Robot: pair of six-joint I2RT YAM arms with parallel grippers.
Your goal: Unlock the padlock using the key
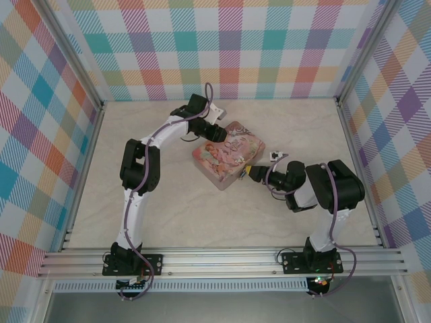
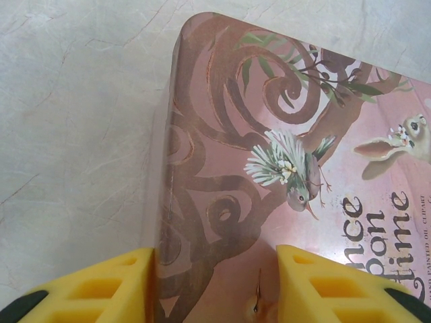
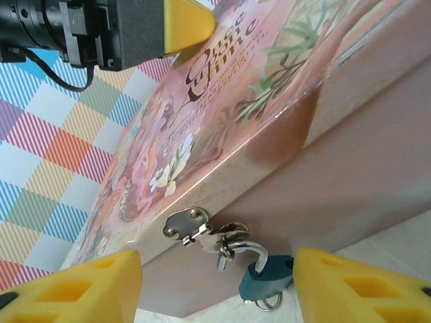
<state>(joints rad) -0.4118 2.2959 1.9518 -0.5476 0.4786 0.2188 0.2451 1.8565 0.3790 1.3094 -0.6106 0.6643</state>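
Note:
The padlock, tiny with a blue-teal body, hangs from the silvery hasp on the front wall of the pink tin. One leg of its shackle sits in the body. The other end is out of it, hooked through the hasp. Under the body a thin wire ring shows; the key itself is hidden. My right gripper is open around the padlock, whose body touches the right finger. My left gripper is part shut, astride the tin's far corner.
The tin lies mid-table, at an angle. My right wrist camera is by its right corner. Checked walls close in the left, back and right. An aluminium rail runs along the near edge.

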